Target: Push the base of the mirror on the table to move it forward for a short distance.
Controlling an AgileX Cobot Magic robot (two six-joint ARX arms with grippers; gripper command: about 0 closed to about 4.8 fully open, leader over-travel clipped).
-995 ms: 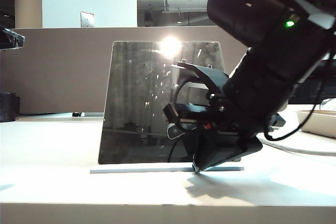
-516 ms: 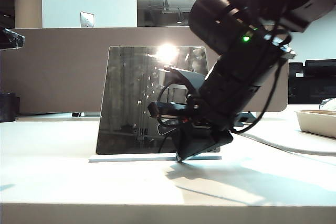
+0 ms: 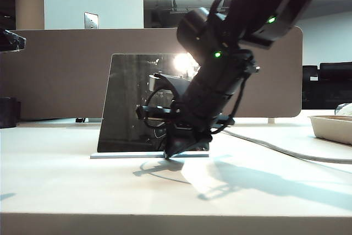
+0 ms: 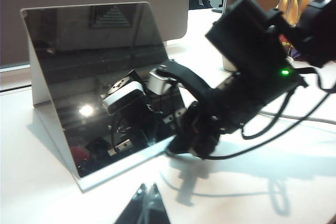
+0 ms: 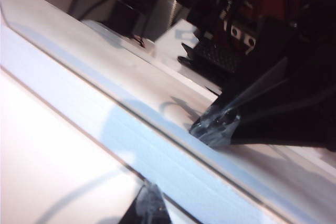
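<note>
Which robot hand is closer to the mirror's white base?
Right. The right hand presses its tip against the base of the mirror; the left hand hovers apart, in front.

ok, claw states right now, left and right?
Left claw: off the mirror, only the tips show, together; appears shut, holding nothing.
Right claw: tips together, pressed against the base of the mirror; shut, gripping nothing.

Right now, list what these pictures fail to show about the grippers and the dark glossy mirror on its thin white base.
- Right gripper, exterior view: fingertips at the thin flat white base; open or shut unreadable, dark against the dark glossy mirror.
- Same contact, right wrist view: blurred close-up, fingers apart from their reflection.
- Left gripper, left wrist view: only the tips show, cut by the frame edge.
- Mirror's right part, exterior view: hidden behind the right arm.
</note>
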